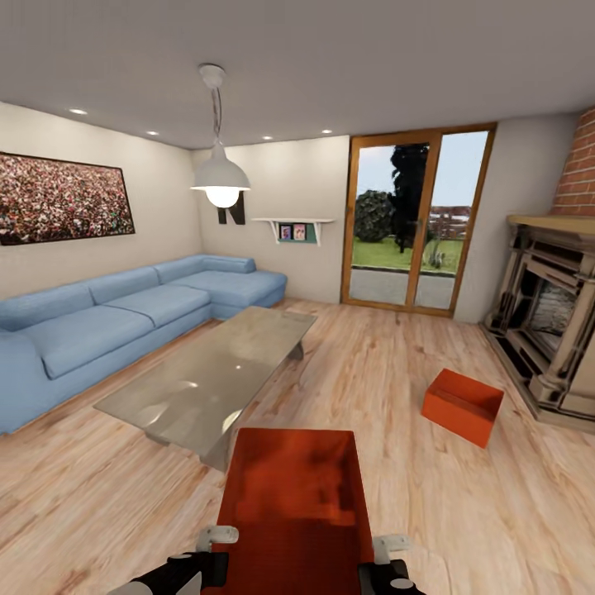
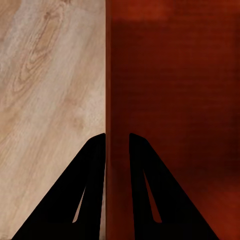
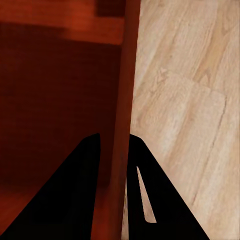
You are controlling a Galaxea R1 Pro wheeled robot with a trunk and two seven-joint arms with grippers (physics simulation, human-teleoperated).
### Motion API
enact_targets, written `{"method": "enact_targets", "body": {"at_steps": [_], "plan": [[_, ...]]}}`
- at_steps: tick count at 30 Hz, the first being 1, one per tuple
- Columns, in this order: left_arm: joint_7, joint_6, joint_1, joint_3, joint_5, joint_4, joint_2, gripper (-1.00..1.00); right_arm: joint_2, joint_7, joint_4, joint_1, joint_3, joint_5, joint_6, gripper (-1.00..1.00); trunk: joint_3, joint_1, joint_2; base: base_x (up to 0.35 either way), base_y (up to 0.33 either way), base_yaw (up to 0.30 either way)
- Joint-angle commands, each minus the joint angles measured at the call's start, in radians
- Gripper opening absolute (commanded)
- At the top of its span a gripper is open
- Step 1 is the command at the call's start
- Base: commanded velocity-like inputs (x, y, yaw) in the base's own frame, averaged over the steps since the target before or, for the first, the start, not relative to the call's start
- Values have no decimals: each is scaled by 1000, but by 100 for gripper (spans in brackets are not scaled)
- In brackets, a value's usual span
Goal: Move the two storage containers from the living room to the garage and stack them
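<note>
Head view: one bin (image 1: 293, 504) is carried over the wood floor (image 1: 397, 364), left tool (image 2: 117, 137) and right tool (image 3: 114, 137) each clamped on a side wall. Second bin (image 1: 463, 405) sits near the fireplace (image 1: 549, 318). Garage trip and stacking remain.

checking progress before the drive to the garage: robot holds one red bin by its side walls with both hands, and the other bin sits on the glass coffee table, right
Not quite. The held bin is indeed gripped by the left hand and right hand, one on each side wall. But the other bin sits on the wood floor near the fireplace, not on the glass coffee table. The head view shows this.
</note>
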Motion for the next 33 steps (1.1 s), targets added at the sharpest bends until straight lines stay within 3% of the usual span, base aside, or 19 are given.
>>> {"method": "enact_targets", "body": {"at_steps": [1,8,20,33], "plan": [[12,5,-1,0,-8,-1,1,-100,-6,-14,2,-1,8,-18,-6,-100,-1,0,-1,0,0,269],[12,5,-1,0,-8,-1,1,-100,-7,-14,2,-1,8,-18,-5,-100,-1,0,-1,0,0,239],[12,6,-1,0,-8,-1,0,-100,-7,-14,2,-1,8,-18,-5,-100,-1,0,-1,-9,0,16],[9,5,-1,0,-8,-1,1,-100,-6,-14,2,-1,8,-18,0,-100,-1,0,-1,-243,0,56]]}}
